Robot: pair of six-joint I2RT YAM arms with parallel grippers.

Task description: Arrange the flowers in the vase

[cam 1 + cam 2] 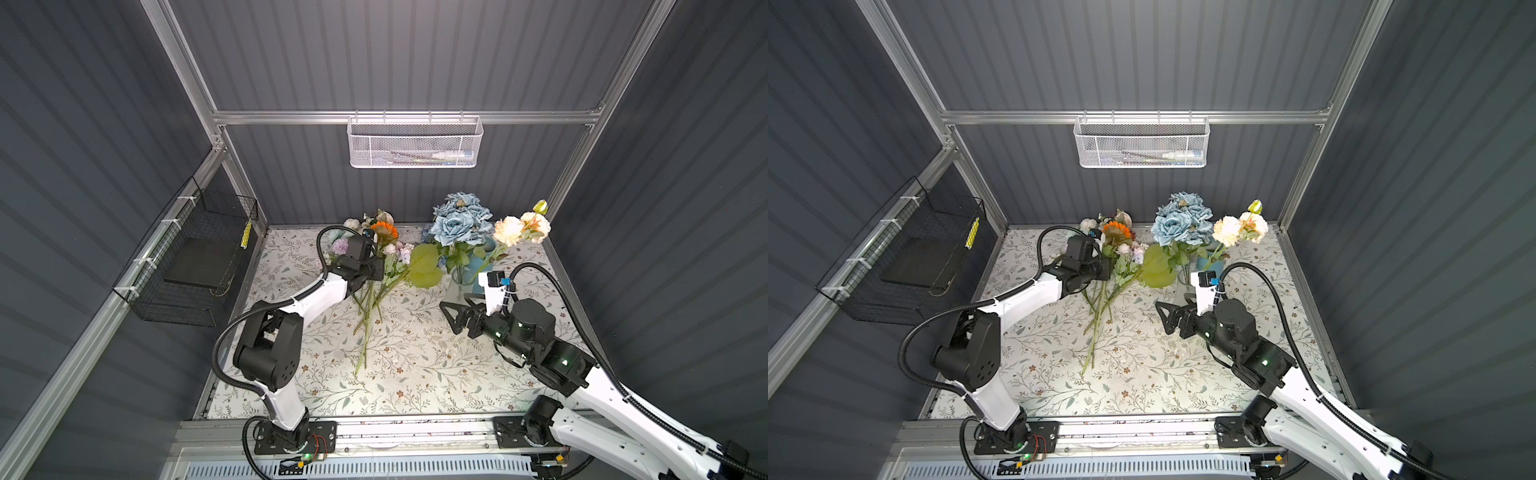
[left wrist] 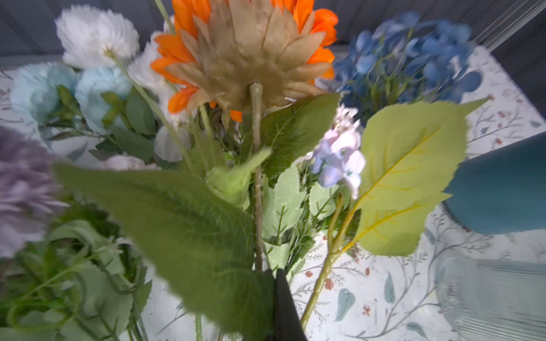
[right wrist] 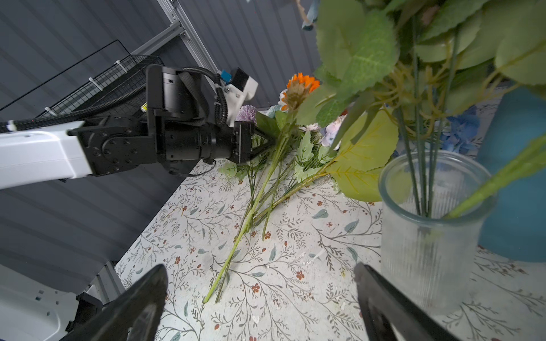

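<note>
in the right wrist view, unlike above, left fingers [image 3: 266, 143] clench orange flower [image 3: 299, 88]; right fingers [image 1: 449, 318] released

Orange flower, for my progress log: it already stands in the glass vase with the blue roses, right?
No. The orange flower is not in the glass vase: the left end effector grips its stem, off to the side, as the right wrist view shows. The blue roses do stand there.
</note>
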